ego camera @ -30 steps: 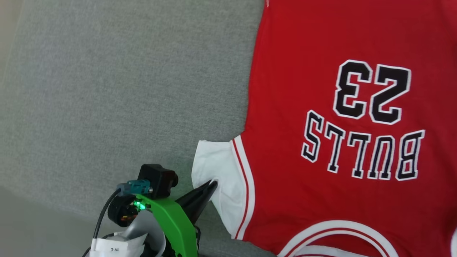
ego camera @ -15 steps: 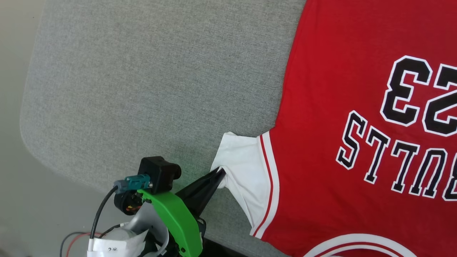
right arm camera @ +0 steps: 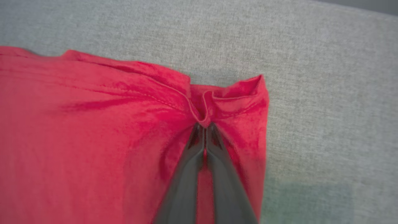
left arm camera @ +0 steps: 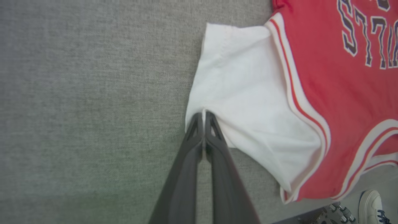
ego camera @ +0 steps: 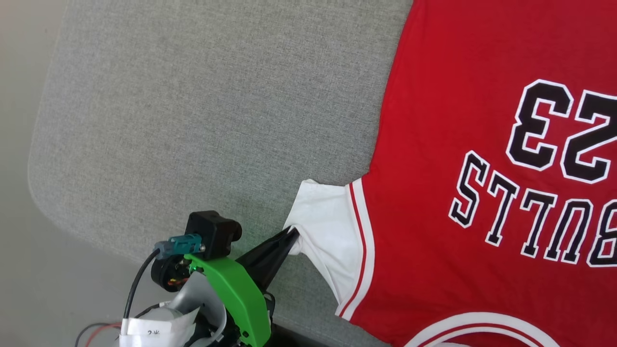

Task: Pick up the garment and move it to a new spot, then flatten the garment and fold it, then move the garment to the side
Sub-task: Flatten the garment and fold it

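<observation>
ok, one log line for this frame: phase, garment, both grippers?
phase: likely flatten | garment: spread, print up, on grey surface | left gripper: shut on white sleeve | right gripper: shut on red edge

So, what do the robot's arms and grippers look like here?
The left gripper has two long, dark, tapering fingers on a bright green bracket, with a black boxy module, a teal connector and black cable, plus a white printed label. The right gripper has matching dark grey fingers.
</observation>
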Tool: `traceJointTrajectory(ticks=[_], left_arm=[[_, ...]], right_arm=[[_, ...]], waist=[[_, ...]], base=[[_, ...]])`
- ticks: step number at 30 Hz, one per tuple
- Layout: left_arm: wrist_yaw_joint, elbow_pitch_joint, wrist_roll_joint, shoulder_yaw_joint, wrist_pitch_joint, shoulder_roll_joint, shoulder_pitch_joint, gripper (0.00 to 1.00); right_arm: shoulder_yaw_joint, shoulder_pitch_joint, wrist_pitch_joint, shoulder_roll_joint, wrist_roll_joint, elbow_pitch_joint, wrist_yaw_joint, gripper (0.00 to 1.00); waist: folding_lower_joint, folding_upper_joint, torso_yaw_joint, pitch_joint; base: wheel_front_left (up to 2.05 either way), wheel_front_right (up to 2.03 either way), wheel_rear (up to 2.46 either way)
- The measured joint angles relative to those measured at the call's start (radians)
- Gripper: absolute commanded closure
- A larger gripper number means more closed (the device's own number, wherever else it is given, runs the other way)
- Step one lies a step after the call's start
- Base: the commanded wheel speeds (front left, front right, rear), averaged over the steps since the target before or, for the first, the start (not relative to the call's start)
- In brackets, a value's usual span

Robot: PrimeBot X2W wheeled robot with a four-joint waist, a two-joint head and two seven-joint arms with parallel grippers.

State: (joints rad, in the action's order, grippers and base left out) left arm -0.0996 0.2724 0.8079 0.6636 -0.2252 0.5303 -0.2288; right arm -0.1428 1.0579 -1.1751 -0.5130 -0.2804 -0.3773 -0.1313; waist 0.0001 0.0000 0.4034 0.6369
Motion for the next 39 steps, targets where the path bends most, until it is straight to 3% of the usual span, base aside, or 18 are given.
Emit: traceJointTrajectory(ticks=[10,23,30,39], left_arm=[[-0.011,-0.011,0.004,-0.015,-0.001,0.013,0.001,1.00],[-0.051,-0.041,0.026,-0.025,-0.008,0.038,0.046,1.00],[-0.073,-0.055,0.048,-0.034,0.008,0.053,0.124,1.00],[-0.086,-0.071,0.070,-0.031,0.041,0.026,0.158,1.00]], right_arm=[[0.015,-0.141,0.082,-0.001,-0.041,-0.029,0.000,1.00],[-0.010,-0.469,0.214,0.021,-0.169,-0.037,0.000,1.00],[0.051,-0.668,0.249,0.039,-0.215,0.032,0.000,1.00],[-0.001,-0.936,0.274,0.058,-0.253,0.183,0.000,1.00]], waist=[[-0.0001,0.0000,-0.043,-0.085],[-0.0001,0.0000,-0.133,-0.266],[-0.0001,0.0000,-0.196,-0.378],[-0.0001,0.0001,-0.297,-0.502]], base=[[0.00,0.00,0.00],[0.00,0.00,0.00],[0.00,0.00,0.00],[0.00,0.00,0.00]])
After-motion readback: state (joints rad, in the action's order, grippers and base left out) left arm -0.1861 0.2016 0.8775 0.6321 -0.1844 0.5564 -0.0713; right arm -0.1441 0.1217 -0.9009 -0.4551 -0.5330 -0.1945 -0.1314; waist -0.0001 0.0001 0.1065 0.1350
